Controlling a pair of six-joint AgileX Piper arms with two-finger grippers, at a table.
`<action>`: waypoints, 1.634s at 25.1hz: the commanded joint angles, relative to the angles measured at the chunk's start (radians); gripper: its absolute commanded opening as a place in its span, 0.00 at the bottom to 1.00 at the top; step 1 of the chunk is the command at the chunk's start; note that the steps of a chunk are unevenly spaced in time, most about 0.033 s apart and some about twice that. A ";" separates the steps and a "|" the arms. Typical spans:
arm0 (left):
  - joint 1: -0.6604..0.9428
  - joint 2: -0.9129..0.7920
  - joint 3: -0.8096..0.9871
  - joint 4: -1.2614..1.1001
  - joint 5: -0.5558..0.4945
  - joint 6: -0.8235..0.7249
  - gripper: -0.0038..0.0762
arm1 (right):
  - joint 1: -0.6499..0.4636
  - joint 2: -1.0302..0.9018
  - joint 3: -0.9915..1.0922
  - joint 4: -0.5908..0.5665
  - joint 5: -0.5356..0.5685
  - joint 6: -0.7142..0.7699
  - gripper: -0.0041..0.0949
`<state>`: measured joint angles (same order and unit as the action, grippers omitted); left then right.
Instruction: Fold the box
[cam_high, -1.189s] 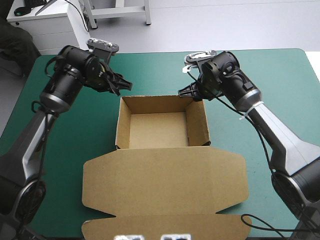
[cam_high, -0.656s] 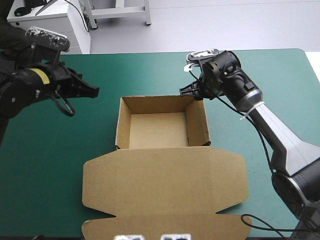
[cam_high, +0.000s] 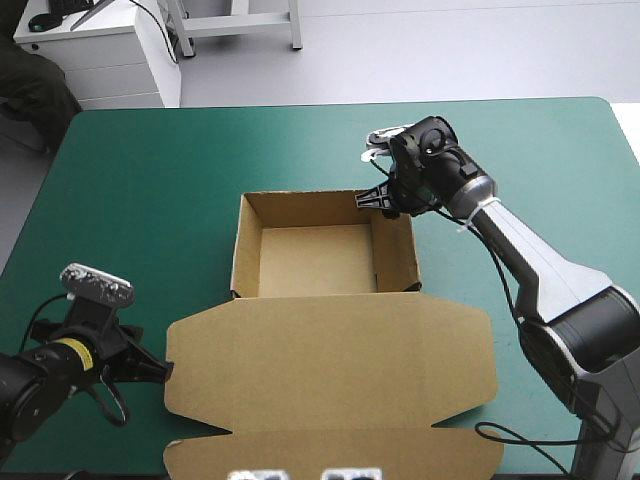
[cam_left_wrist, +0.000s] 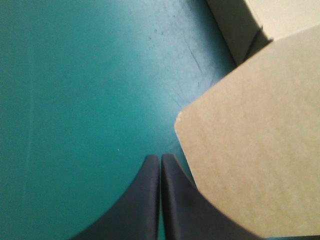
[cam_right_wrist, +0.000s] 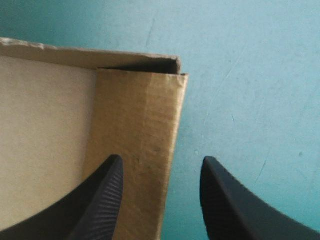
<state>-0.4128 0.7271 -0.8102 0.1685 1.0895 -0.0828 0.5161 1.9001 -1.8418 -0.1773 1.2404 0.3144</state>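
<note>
High view: box (cam_high: 318, 262) sits at the middle of the teal-green cover (cam_high: 150, 200). It stands as an open tray with four walls raised. Its lid (cam_high: 330, 365) lies flat on the cover and reaches toward the table's near edge. The right gripper (cam_high: 375, 200) is at the tray's far right corner, low over the wall top, fingers apart. The left gripper (cam_high: 150, 368) is low near the table's near left corner, just beside the lid's left edge. Its tips point toward the lid.

Left wrist view: the two black fingers (cam_left_wrist: 145, 200) are pressed together into one pointed arch and pinch nothing. The lid's rounded corner lies just beside the arch, on one side of it. Whether board and finger touch cannot be told. Bare cover fills the other side. Part of a tray wall shows farther ahead, beyond the lid.

Right wrist view: the fingers are spread, with nothing gripped. The tray's corner lies just ahead of them. One finger is over the inner side of the right wall, the other over bare cover outside the box. The wall's outer edge runs between the two. Contact with the board cannot be told.
</note>
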 joint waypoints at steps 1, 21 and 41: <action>-0.003 -0.060 0.088 0.012 -0.088 -0.045 0.04 | -0.024 -0.050 0.030 0.025 0.008 -0.002 0.49; -0.003 -0.224 0.292 -0.006 -0.175 -0.069 0.04 | -0.026 -0.050 0.118 0.126 0.000 -0.038 0.02; -0.003 -0.224 0.292 -0.006 -0.173 -0.069 0.04 | -0.345 -0.204 0.120 -0.055 0.007 -0.078 0.02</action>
<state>-0.4128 0.5003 -0.4938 0.1595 0.9654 -0.1433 0.2513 1.7777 -1.6994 -0.1925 1.2377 0.2699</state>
